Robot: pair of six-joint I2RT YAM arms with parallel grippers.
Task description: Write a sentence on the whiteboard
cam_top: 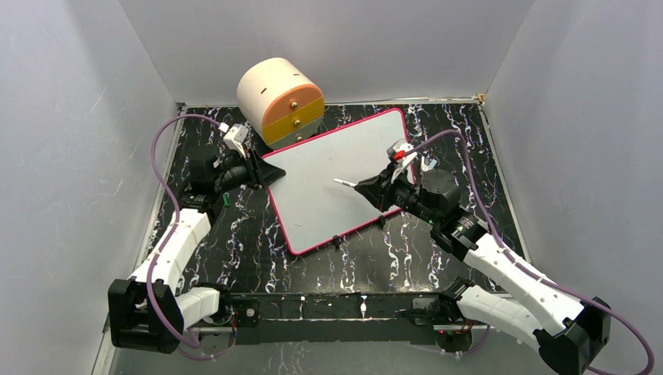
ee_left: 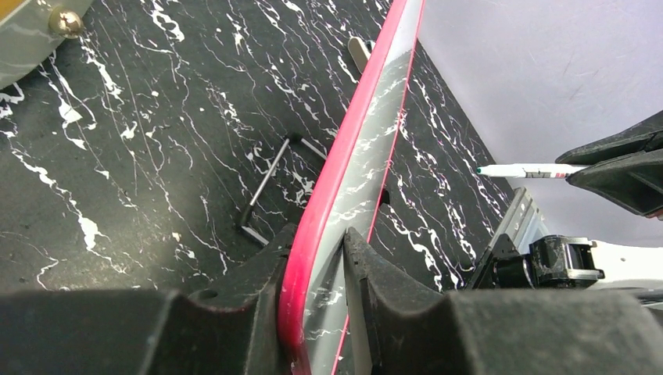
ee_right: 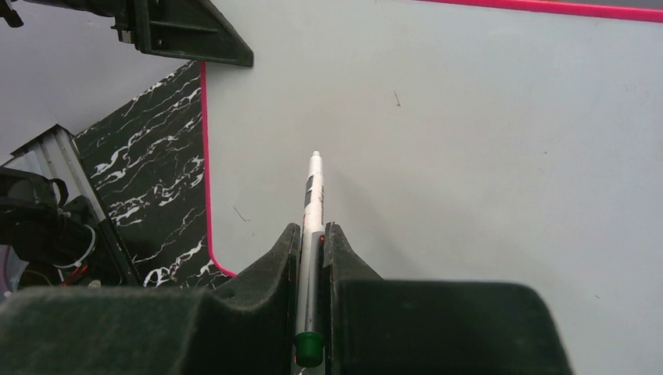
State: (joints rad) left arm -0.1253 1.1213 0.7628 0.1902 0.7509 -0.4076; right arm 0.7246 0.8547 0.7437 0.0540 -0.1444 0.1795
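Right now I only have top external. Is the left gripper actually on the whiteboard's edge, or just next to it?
Observer: On it. The left wrist view shows the left gripper closed on the whiteboard, one finger on each side of the pink rim.
Operator: Is the marker seated straight?
Observer: Yes. The right wrist view shows the right gripper shut on the marker, barrel in line with the fingers, its green end sticking out behind them.
Operator: Tip on the board?
Observer: No, the left wrist view shows a gap. Up close, the board around the tip shows no writing.
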